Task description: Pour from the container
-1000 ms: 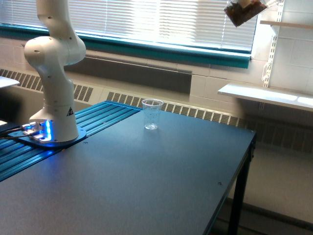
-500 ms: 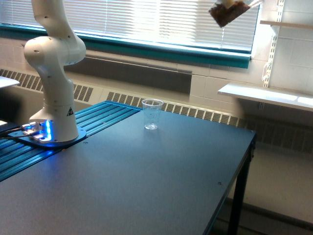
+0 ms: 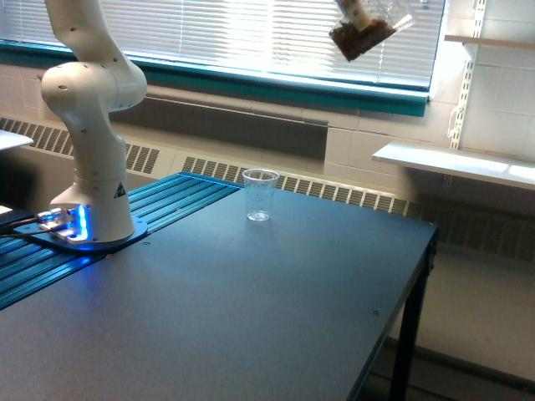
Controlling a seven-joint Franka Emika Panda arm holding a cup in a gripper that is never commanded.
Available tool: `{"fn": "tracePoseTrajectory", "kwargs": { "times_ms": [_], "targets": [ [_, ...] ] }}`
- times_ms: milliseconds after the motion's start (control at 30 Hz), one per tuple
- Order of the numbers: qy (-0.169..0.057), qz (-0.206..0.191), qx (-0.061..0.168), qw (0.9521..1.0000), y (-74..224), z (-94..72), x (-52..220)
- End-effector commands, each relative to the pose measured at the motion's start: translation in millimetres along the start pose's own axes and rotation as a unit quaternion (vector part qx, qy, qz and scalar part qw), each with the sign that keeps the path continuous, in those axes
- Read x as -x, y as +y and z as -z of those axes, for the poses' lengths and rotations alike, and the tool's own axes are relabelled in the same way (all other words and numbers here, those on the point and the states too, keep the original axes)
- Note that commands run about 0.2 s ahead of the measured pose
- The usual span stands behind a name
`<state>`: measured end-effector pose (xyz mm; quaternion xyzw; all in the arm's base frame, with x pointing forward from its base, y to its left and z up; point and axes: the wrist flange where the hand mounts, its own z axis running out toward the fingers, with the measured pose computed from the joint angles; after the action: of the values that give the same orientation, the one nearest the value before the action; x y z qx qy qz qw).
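- Clear plastic, tilted and dark with brown contents, the container [image 3: 361, 32] hangs high at the top edge of the exterior view, in front of the window blinds [image 3: 217, 33].
- Its carrying tool is cut off by the frame edge, so I cannot tell how it grips.
- Down on the dark counter [image 3: 251, 317], the small clear cup [image 3: 260, 195] stands upright and looks empty, near the back edge.
- Key relation: the cup lies well below the container and off toward the exterior view's left, not under it.
- My judgement: pouring now would miss; the container needs carrying left and lower first.
- White, the arm's base [image 3: 92, 167] stands at the counter's left.
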<state>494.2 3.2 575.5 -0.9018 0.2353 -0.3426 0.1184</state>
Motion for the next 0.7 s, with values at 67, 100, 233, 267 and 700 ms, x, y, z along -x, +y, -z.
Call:
{"fn": "tracePoseTrajectory", "kwargs": {
  "times_ms": [67, 100, 233, 267, 700],
  "targets": [
    [-0.009, 0.06, -0.019, 0.998, -17.4, 5.5, 31.2],
    [-0.011, 0.065, -0.021, 0.9976, -19.0, 5.9, 36.1],
    [-0.02, 0.079, -0.032, 0.9961, -23.1, 6.2, 53.3],
    [-0.022, 0.082, -0.033, 0.9959, -23.7, 6.3, 56.5],
    [-0.046, 0.135, -0.043, 0.9888, -26.7, 13.7, 105.8]
  ]
}}
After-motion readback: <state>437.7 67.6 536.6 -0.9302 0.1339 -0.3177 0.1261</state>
